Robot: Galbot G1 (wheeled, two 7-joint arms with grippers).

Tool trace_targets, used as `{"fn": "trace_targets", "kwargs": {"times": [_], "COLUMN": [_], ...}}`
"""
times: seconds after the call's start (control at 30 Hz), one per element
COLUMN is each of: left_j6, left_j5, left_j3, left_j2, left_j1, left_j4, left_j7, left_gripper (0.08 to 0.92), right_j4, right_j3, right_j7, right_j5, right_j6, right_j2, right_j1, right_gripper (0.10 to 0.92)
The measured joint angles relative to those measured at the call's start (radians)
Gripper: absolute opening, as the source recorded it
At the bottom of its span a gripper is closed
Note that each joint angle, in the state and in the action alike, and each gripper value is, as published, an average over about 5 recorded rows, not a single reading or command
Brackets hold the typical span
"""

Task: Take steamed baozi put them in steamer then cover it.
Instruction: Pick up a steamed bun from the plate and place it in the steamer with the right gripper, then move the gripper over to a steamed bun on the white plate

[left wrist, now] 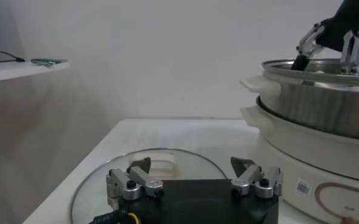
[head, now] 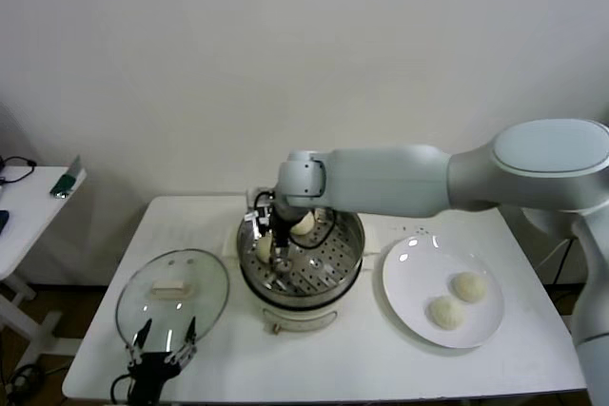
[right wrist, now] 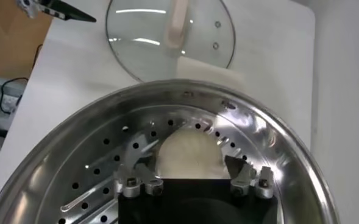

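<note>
The steamer (head: 328, 273) stands mid-table and holds two baozi (head: 303, 223), (head: 264, 248). My right gripper (head: 277, 268) reaches down inside it. In the right wrist view the right gripper (right wrist: 188, 159) is open, its fingers on either side of a baozi (right wrist: 188, 149) that rests on the perforated floor (right wrist: 94, 176). Two more baozi (head: 468, 286), (head: 444, 312) lie on the white plate (head: 409, 278). The cover (head: 173, 292) lies flat on the table left of the steamer. My left gripper (head: 162, 351) is open and empty just in front of the cover (left wrist: 106, 176).
The steamer's white cooker base (left wrist: 313, 152) rises close beside the left gripper. A small side table (head: 38, 197) with a cable stands to the far left. The table's front edge runs just under the left gripper.
</note>
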Motion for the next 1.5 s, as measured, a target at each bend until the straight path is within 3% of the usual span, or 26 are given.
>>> {"fn": "trace_targets", "kwargs": {"times": [0.43,0.77,1.07,1.5], "left_j6": [0.007,0.011,0.007,0.005], "left_j5": [0.003,0.000,0.002,0.010], "left_j3": [0.007,0.004,0.000,-0.006], "left_j2": [0.003,0.003,-0.002,-0.012], "left_j1": [-0.016,-0.030,-0.020,-0.005], "left_j4": [0.002,0.014,0.012,0.008], "left_j7": [0.005,0.006,0.006,0.005], "left_gripper": [0.823,0.823,0.823,0.823], "right_j4": [0.173,0.304,0.325,0.266], "right_j3": [-0.163,-0.371,-0.320,-0.061], "right_j7": [-0.196,-0.290,-0.292,-0.248], "right_j5": [-0.034,-0.219,-0.420,-0.589], "right_j6": [0.155,0.239,0.240,0.206], "right_j2": [-0.301,-0.615,-0.818,-0.892], "right_j1": [0.284,0.416,0.242,-0.116], "right_gripper": [0.823,0.823,0.823,0.823]}}
